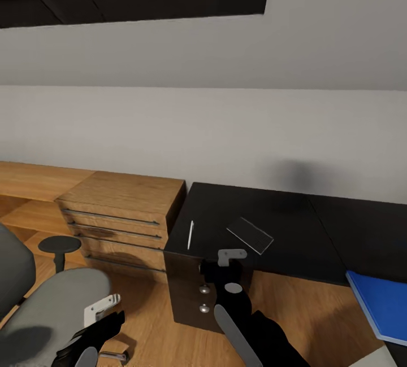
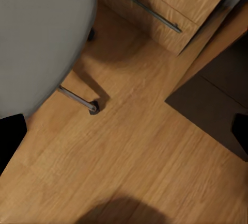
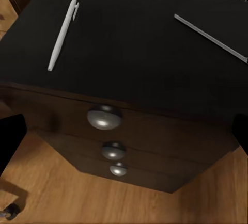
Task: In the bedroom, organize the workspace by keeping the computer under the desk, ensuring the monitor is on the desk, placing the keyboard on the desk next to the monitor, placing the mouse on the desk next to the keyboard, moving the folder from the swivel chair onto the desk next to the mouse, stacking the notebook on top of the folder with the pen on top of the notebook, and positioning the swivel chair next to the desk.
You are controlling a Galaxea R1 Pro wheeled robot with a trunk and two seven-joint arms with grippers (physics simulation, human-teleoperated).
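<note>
Glossy black desk bearing slim white pen beside thin dark notebook; right end effector spread open, empty, near silver-knobbed drawers.

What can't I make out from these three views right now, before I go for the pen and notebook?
- Folder: head view, cut off by the right edge, so its support is unclear.
- Notebook: right wrist view, cut by the picture's edge; in the head view its dark cover blends into the desk.
- Swivel chair: head view, cut by the left and bottom edges.
- Right gripper: in view, spread open.
- Pen: fully visible.
</note>
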